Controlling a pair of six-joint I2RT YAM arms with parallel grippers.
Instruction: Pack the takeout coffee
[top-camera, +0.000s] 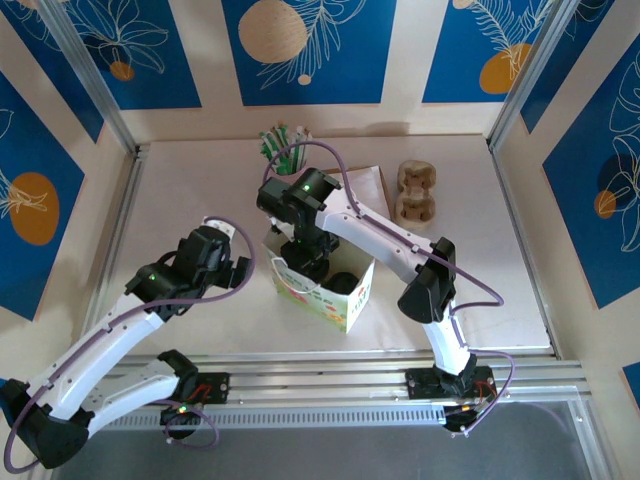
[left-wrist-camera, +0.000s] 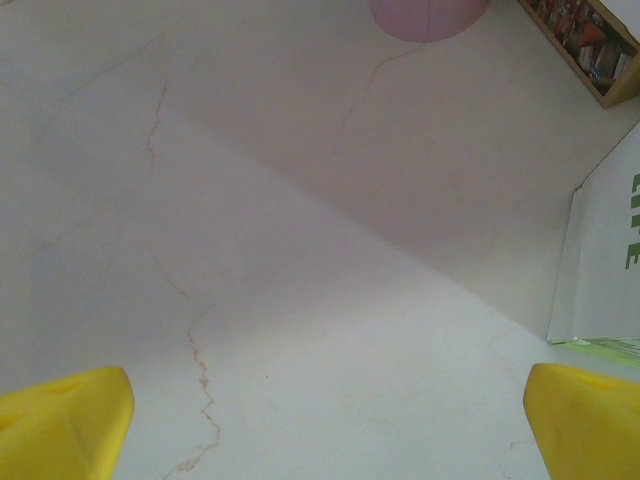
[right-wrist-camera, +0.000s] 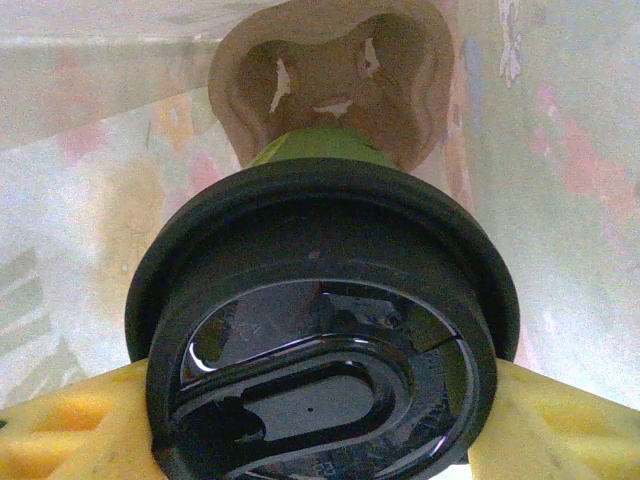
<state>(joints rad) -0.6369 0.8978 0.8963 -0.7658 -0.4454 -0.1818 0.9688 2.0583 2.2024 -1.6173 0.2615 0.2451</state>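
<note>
The takeout coffee (right-wrist-camera: 320, 330) is right under my right wrist camera: a round black lid with a strip of green body (right-wrist-camera: 318, 145) behind it. It stands inside the white, green-printed paper bag (top-camera: 345, 305), above a brown moulded cup carrier (right-wrist-camera: 330, 75). My right gripper (right-wrist-camera: 320, 420) reaches down into the bag's mouth (top-camera: 305, 262), and its yellow fingers (right-wrist-camera: 75, 425) press both sides of the lid. A black lid (top-camera: 345, 283) shows in the bag opening. My left gripper (left-wrist-camera: 325, 430) hovers open over bare table just left of the bag (left-wrist-camera: 605, 260).
A pink cup of green-and-white sticks (top-camera: 285, 140) stands at the back, its base (left-wrist-camera: 428, 15) ahead of my left gripper. Brown cup carriers (top-camera: 416, 192) lie at the back right beside a flat wooden tray (top-camera: 368, 185). A metal rail (top-camera: 380, 365) runs along the near edge.
</note>
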